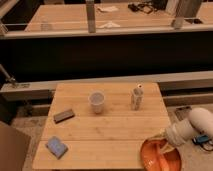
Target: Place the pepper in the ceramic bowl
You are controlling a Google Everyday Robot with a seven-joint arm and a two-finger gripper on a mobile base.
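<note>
**A:** What were the fingers [161, 146] doing?

**B:** They reached down into the orange ceramic bowl [145, 155]. Whether they were spread or closed, I cannot tell. The gripper [164, 149] hung over the bowl's inside, on a white arm [192, 127] entering from the bowl's right.

**A:** And the pepper?

**B:** It could not be told apart from the bowl's orange inside.

**A:** What else was on the bench [110, 135]?

**B:** A white cup [97, 102] and a pale bottle [136, 98] stood beyond the bowl. A dark block [64, 116] and a blue sponge [56, 147] lay well to its left.
</note>
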